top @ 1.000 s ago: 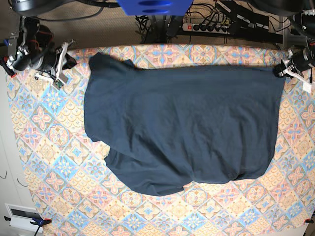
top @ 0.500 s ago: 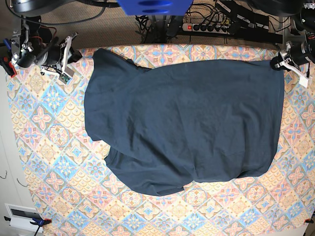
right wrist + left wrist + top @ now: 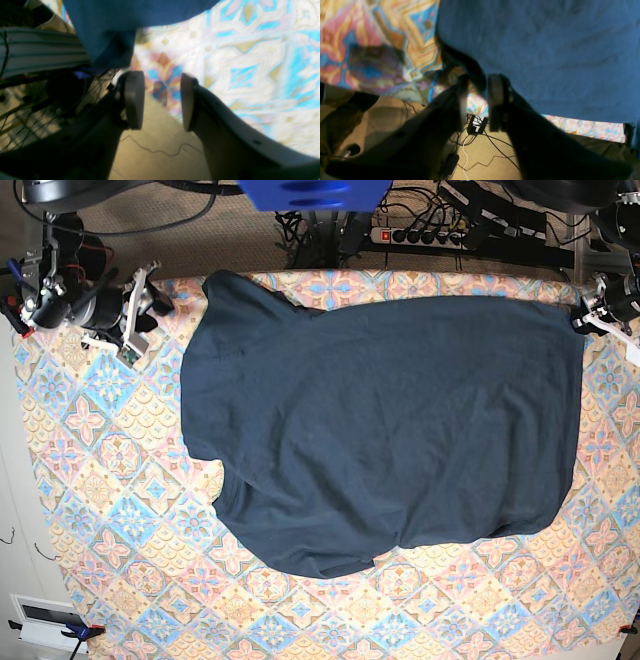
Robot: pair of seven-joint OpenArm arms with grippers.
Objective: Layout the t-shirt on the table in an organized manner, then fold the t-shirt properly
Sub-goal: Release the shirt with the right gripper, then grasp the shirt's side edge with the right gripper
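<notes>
The dark navy t-shirt (image 3: pixel 380 430) lies spread across the patterned table (image 3: pixel 110 480), its far edge close to the table's far edge. In the base view my right gripper (image 3: pixel 150 288) sits at the far left, beside the shirt's far-left corner. My left gripper (image 3: pixel 592 304) is at the far right, by the far-right corner. The right wrist view shows the right gripper (image 3: pixel 161 80) open and empty, the shirt's corner (image 3: pixel 110 37) just beyond its fingers. Seen from the left wrist, the left gripper (image 3: pixel 478 82) has its jaws apart, with a dark fold of the t-shirt (image 3: pixel 545 50) at their tips.
Beyond the table's far edge there is floor with a power strip (image 3: pixel 425 235) and tangled cables (image 3: pixel 475 140). A blue mount (image 3: pixel 315 194) hangs at the top centre. A white box (image 3: pixel 45 617) sits off the near-left corner.
Both grippers have opened, the left one letting go of the shirt's far-right corner. The shirt's far edge has shifted farther toward the table's far edge and lies straighter.
</notes>
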